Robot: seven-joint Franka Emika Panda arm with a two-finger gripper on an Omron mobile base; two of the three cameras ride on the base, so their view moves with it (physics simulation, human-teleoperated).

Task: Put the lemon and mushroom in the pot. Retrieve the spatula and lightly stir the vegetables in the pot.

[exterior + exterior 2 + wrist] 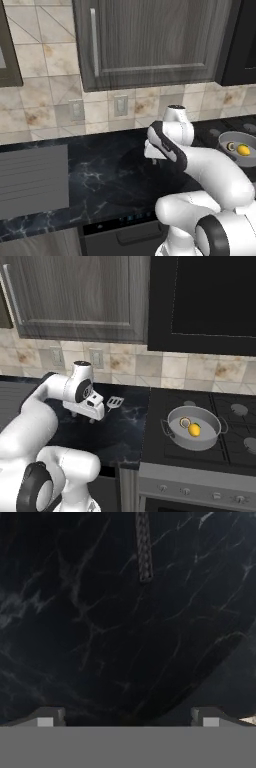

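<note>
The grey pot [214,440] stands on the stove's front left burner, and it also shows at the right edge of the left base view [226,137]. Inside it lie the yellow lemon [194,429] [243,149] and, just left of it, the small mushroom [185,422] [230,146]. On the black counter left of the stove lies the spatula [115,402], its slotted head pointing toward the wall. My gripper [83,417] [154,159] hovers over the counter a little left of the spatula, pointing down, open and empty. In the hand view the spatula's thin handle [143,547] runs in from the top, beyond my gripper [127,719].
The stove [235,411] with its burners fills the right side, with a dark appliance [210,301] above it. Wall cabinets [150,40] hang over the black marble counter [100,175]. A flat grey panel [32,180] lies on the counter at far left.
</note>
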